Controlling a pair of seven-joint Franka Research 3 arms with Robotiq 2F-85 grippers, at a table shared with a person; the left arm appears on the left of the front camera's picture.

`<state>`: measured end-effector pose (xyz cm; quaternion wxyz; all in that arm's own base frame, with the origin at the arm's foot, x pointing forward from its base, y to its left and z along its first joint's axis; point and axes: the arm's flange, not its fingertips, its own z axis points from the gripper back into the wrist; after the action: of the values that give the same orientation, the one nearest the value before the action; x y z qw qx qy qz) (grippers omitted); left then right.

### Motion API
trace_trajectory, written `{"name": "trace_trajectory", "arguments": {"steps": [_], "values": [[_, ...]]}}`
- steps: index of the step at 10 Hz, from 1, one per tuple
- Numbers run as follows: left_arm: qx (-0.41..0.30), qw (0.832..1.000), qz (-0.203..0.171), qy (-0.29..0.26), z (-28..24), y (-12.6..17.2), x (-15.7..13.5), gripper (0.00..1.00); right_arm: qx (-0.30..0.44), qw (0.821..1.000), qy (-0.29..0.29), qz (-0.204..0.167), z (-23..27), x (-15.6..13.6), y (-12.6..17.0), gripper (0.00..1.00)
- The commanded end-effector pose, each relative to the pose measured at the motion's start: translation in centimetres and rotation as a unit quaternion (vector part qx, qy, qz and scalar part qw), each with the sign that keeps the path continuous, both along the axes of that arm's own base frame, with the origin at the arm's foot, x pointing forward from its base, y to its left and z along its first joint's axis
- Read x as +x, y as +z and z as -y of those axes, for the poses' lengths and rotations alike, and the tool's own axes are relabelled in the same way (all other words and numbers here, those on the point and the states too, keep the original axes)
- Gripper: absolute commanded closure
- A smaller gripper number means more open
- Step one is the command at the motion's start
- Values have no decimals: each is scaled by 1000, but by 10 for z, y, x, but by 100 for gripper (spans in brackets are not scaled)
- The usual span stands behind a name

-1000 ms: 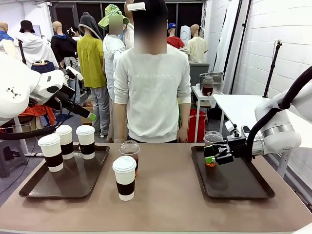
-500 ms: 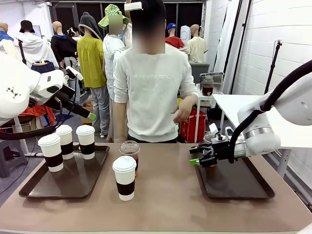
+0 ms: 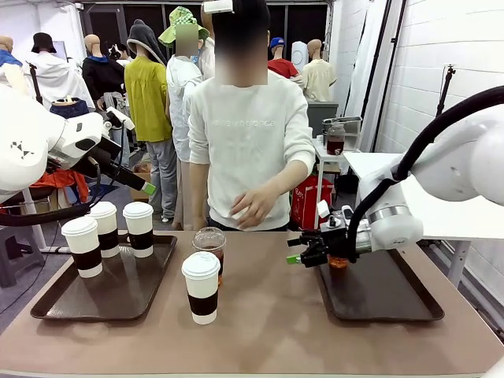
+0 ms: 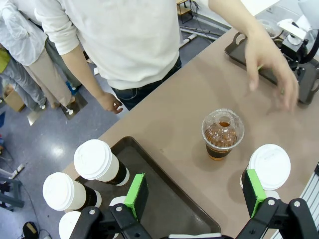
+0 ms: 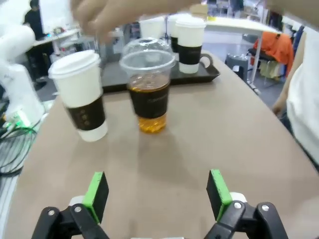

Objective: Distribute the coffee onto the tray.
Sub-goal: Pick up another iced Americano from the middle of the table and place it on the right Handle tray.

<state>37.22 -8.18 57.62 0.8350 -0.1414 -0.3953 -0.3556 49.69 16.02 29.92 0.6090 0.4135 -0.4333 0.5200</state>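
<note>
**Grippers and coffee.** The right gripper is low over the brown counter, with its jaws spread wide and holding nothing. Straight ahead of it stands a clear dome-lidded cup of dark amber coffee. The cup is in line with the gap between the green pads and well apart from them. A white paper cup with a white lid and dark brown sleeve stands just beside the clear cup, on the robot's side of it. The left gripper is raised above the counter's left part, its jaws also apart and empty. Below it lie the same two cups and the left tray.

**Writing.** The dark band on the clear cup and the brown sleeves carry faint print, too blurred to read. The pale lettering across the person's sweatshirt is also unreadable.

**Counts.**
- **White paper cups:** four, with three on the left tray and one on the counter.
- **Clear cups:** two, with one on the counter and a second clear cup on the right tray, largely hidden behind the right gripper's wrist.
- **Trays:** two.
- **Person's hand:** one person's hand, held above the counter's far edge.
</note>
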Motion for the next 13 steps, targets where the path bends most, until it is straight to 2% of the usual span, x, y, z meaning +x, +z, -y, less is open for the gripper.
{"name": "trace_trajectory", "arguments": {"steps": [1,4,7,10,13], "values": [[-3,1000,-3,-2,-2,-1,0,0,18,999,-41,29,-24,14,-13,0],[-3,1000,-3,-2,-2,-1,0,0,40,998,-40,17,-52,19,-25,0],[-3,1000,-3,-2,-2,-1,0,0,38,999,-27,12,-34,-5,-7,0],[-3,1000,-3,-2,-2,-1,0,0,48,999,0,-18,-25,-31,9,0],[-3,1000,-3,-2,-2,-1,0,0,53,998,6,-29,-11,-45,19,0]]}}
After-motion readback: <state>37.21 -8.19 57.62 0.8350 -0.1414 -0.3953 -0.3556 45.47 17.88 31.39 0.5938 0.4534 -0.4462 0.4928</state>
